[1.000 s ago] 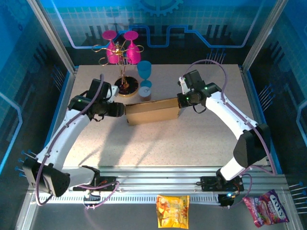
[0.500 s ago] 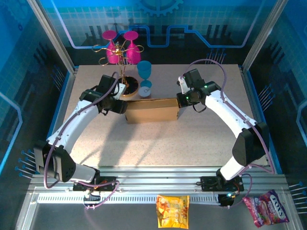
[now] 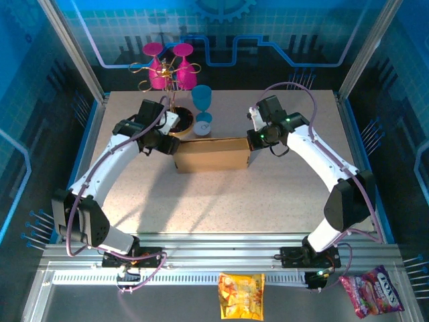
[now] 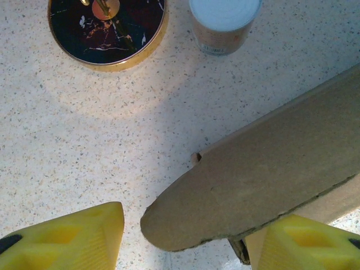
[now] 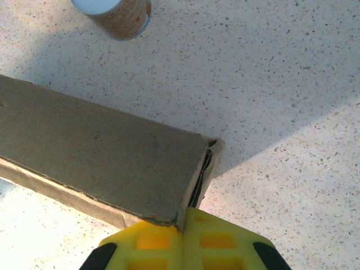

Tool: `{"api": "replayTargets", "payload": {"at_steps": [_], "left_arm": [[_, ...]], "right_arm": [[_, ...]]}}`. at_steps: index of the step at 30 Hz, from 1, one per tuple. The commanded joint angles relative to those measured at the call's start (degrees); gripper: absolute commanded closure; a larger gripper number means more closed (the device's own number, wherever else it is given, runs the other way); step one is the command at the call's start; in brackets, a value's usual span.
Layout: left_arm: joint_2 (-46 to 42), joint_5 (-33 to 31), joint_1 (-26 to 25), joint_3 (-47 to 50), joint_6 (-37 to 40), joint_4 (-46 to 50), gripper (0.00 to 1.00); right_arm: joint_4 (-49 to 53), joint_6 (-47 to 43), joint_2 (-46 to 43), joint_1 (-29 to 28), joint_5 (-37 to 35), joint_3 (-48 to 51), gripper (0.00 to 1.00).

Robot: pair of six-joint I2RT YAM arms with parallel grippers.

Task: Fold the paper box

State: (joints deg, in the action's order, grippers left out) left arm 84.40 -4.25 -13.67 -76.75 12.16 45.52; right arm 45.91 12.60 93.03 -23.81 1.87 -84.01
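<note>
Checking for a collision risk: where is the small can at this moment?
In the top view, the small can stands mid-table just behind the paper box, right of the stand's dark round base and in front of the blue goblet.

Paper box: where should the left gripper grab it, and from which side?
The rounded flap at the paper box's left end, approached from the left: it juts out thin and free, between the open left gripper's fingers, while the right gripper pins the other end.

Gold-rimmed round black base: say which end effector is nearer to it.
Left. The left end effector sits close beside the gold-rimmed black base, at the brown cardboard box's left end; the right end effector is at the box's right end.
</note>
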Motion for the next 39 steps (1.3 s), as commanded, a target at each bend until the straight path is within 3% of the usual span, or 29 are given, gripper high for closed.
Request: {"api": "replayTargets", "payload": {"at_steps": [1,5,18,39], "left_arm": [[0.29,1.75,0.66,-0.73,0.69,-0.34,0.43],[0.86,0.97,0.76,-0.51,0.53,-0.60,0.48],[1.41,2.87,1.08,-2.28,-2.14,-0.27,0.80],[6.60,7.17,0.97,-11.94,-11.54,11.50,0.93]], "right_arm": [[2.30,-0.73,1.01,0.68,1.22,-1.29,1.00],[2.16,-0.67,1.07,0.67,1.30,-1.25,1.00],[1.76,-0.61,0.83,0.66,1.46,-1.04,1.00],[2.00,-0.99,1.27,0.36,1.47,-1.82,1.00]]}}
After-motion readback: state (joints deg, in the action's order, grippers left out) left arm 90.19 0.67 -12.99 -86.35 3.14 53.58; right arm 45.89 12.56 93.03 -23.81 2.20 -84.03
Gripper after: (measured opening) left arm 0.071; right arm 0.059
